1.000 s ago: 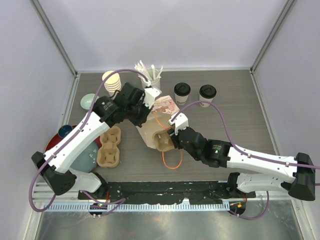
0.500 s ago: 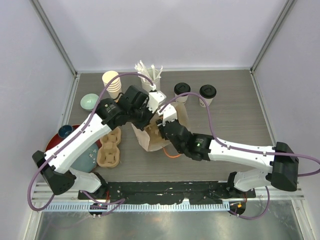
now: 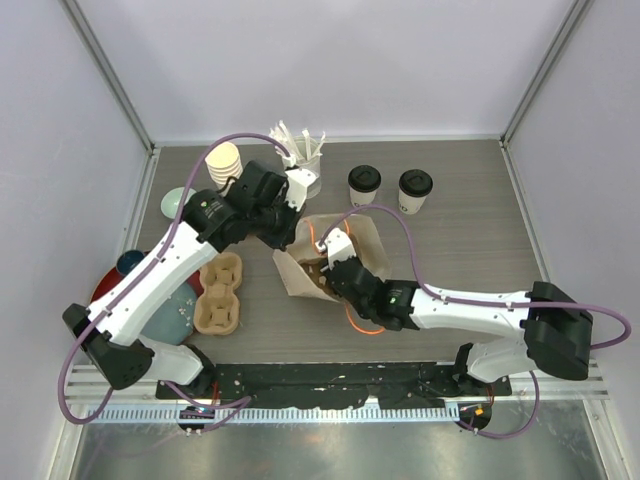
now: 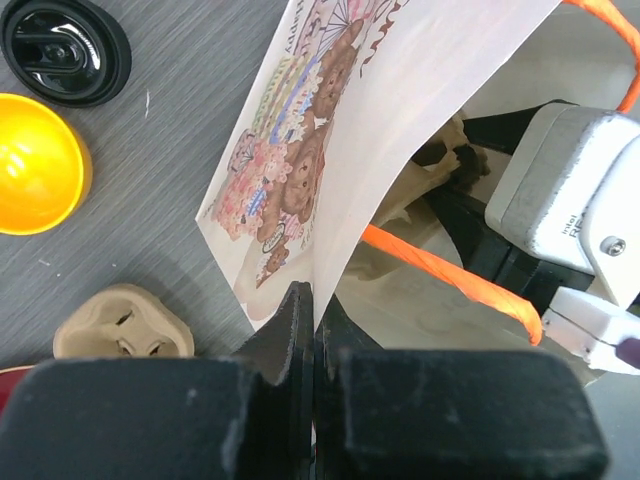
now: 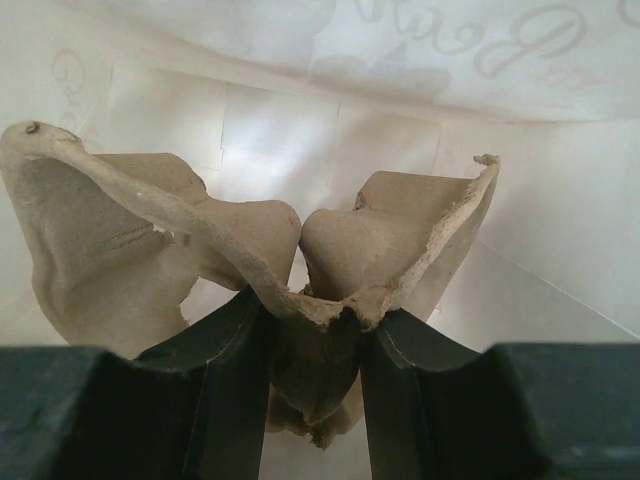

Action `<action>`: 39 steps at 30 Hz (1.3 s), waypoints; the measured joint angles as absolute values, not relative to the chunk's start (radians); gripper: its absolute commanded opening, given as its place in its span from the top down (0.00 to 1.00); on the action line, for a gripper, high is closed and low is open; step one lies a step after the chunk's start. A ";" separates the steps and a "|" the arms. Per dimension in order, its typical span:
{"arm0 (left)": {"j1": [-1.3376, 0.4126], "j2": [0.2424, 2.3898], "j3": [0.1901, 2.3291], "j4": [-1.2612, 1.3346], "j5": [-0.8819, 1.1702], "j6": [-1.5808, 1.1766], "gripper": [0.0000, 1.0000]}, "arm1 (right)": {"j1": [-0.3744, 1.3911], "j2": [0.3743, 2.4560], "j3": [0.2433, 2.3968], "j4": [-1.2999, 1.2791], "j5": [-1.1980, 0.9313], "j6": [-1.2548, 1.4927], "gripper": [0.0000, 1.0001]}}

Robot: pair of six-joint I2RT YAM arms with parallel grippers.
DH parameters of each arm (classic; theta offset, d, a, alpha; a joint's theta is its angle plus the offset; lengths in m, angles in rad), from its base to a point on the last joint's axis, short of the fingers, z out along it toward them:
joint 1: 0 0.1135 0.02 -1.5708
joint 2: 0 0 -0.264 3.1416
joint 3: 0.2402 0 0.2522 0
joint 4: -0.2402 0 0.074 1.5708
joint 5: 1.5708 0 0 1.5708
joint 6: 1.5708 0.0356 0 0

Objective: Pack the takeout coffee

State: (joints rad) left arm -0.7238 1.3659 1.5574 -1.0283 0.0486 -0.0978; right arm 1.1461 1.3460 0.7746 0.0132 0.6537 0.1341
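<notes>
Two white paper cups with black lids stand at the back, one point(image 3: 364, 185) just left of the other point(image 3: 415, 190), both apart from the grippers. A printed paper bag point(image 3: 352, 240) with orange handles point(image 4: 450, 275) stands open at the centre. My left gripper point(image 3: 287, 226) is shut on the bag's left edge point(image 4: 330, 200) and holds it open; its jaws point(image 4: 315, 310) pinch the paper. My right gripper point(image 3: 323, 268) is inside the bag, shut on a brown pulp cup carrier point(image 5: 300, 250). The bag's white inner walls point(image 5: 520, 200) surround it.
A second pulp carrier point(image 3: 220, 295) lies left of the bag. A stack of lidless cream cups point(image 3: 222, 165), a holder of white sticks point(image 3: 300, 150) and a green bowl point(image 3: 178, 203) stand at the back left. A red plate point(image 3: 105, 285) is at the left edge. A loose black lid point(image 4: 65, 50) and a yellow object point(image 4: 35, 165) show in the left wrist view.
My right gripper has carried the pulp carrier forward and down into the bag. My left gripper has shifted slightly while holding the bag's edge, and the bag's mouth now stands wider open.
</notes>
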 measured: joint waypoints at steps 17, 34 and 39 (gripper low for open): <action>-0.744 1.367 1.514 -0.987 -0.005 -0.065 1.00 | 1.166 1.311 0.811 -0.083 0.615 0.107 0.58; -0.622 1.476 1.490 -0.972 0.208 -0.098 1.00 | 1.170 1.121 0.677 0.092 0.559 -0.017 0.64; -0.620 1.482 1.568 -1.020 0.221 -0.097 1.00 | 1.170 1.128 0.693 -0.007 0.544 -0.051 0.66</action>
State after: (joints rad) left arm -0.6197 1.4818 1.5684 -1.0199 0.2211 -0.0975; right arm 1.1702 1.1282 0.6933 -0.0067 0.5442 -0.0505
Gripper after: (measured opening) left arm 0.011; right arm 0.398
